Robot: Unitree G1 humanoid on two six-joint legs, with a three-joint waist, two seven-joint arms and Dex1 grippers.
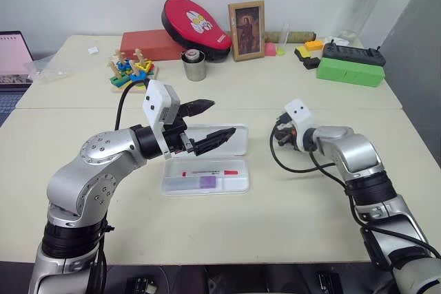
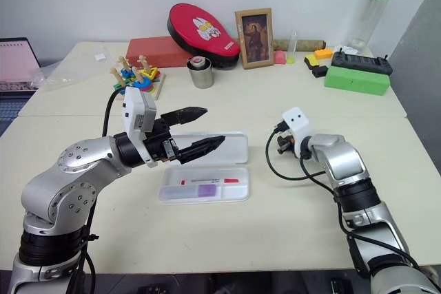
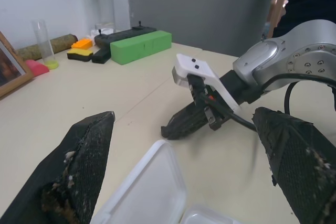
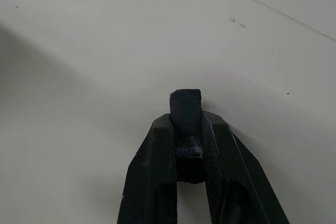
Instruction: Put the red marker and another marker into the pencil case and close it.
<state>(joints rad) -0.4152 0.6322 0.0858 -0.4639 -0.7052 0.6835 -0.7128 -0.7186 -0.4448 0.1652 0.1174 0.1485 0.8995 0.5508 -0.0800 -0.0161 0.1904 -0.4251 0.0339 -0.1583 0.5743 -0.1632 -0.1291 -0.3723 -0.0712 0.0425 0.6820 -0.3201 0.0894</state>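
The pencil case lies open mid-table, its tray (image 1: 169,186) towards me and its lid (image 1: 238,140) flat behind it. In the tray the red marker (image 1: 210,172) lies lengthwise, with a small purple block (image 1: 206,182) just in front of it. My left gripper (image 1: 222,118) hovers open over the lid, nothing between its fingers (image 3: 84,161). To the right of the case my right gripper (image 1: 279,137) is low at the tabletop. It is shut on a small dark block (image 4: 185,103) that sticks out past its tips.
Along the back stand a red oval pouch (image 1: 195,25), a framed picture (image 1: 247,29), a metal cup (image 1: 194,65), a wooden stacking toy (image 1: 131,70) and a red box (image 1: 151,45). A green box (image 1: 350,71) and a tall bottle (image 1: 365,5) are back right.
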